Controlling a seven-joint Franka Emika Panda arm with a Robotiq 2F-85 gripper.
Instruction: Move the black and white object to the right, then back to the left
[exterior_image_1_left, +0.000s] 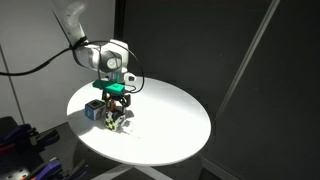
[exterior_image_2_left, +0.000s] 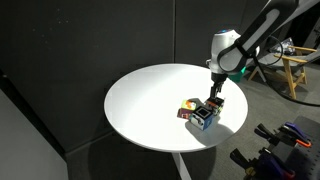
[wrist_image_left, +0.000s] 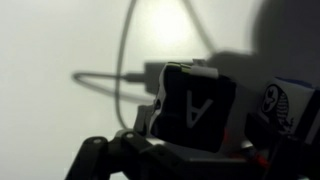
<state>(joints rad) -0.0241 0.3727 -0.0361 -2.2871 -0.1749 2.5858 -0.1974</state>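
The round white surface (exterior_image_1_left: 175, 125) looks smooth and matt, taking only a soft sheen from the light in both exterior views, and the backdrop (exterior_image_1_left: 250, 40) behind it is a dull black that resembles cloth. The arm's white shell (exterior_image_1_left: 112, 52) appears to be smooth, slightly glossy plastic, while the tool (exterior_image_1_left: 118, 108) under it is dark and dull, and the cable's shadow seen from the wrist has a soft, blurred look on the table. The black and white object (wrist_image_left: 190, 110) has soft, slightly puffy cloth faces with a printed pattern and a faint shine.
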